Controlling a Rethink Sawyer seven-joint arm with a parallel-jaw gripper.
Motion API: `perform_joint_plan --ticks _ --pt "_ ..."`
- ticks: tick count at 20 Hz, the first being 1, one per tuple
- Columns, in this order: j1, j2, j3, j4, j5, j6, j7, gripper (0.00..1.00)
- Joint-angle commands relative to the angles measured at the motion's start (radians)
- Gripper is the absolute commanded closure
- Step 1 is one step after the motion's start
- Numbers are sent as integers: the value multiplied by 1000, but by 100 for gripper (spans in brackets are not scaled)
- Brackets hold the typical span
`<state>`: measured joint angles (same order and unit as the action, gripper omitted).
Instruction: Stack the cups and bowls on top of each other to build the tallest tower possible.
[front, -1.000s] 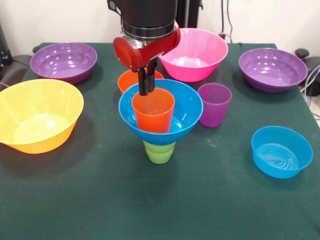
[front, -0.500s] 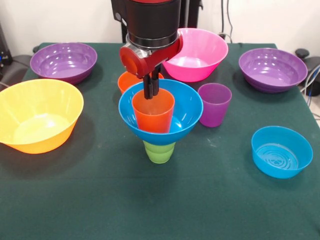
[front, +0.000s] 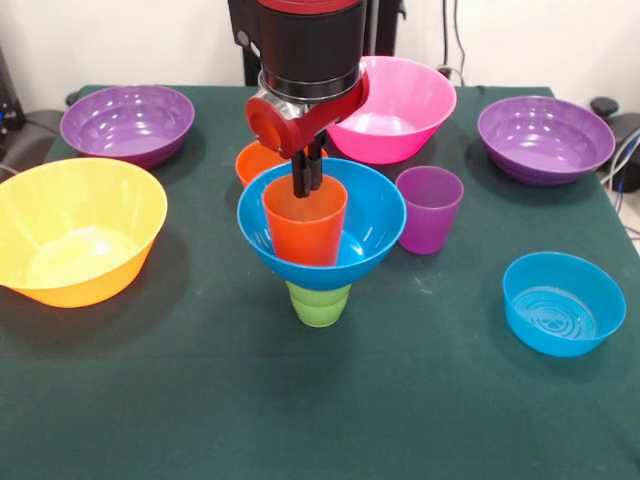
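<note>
Front view tower: green cup (front: 319, 303), blue bowl (front: 375, 225), orange cup (front: 305, 224) stacked.
Gripper (front: 306, 186): fingers together, at orange cup's opening.
Cups: four.
Bowls: six.

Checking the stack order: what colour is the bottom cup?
Green, under the blue bowl; front view.

A green cup (front: 319, 303) is stood on the table with a medium blue bowl (front: 372, 228) seated on it and an upright orange cup (front: 305, 225) inside, while a purple cup (front: 429, 209) and the other bowls are spread around.
</note>
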<state>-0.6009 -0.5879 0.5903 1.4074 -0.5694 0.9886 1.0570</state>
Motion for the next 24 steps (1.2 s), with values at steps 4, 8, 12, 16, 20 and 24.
perform_joint_plan --ticks 4,8,12,16,20,24 --pt "6 57 21 41 -100 -88 -162 100" --pt "3 52 24 42 -100 -94 -164 100" --pt "2 46 29 42 -96 -101 -164 100" --pt "3 54 24 40 -102 -106 -163 100" --pt "2 65 22 37 -103 -108 -167 100" --pt "9 78 15 27 -113 -117 -160 100"
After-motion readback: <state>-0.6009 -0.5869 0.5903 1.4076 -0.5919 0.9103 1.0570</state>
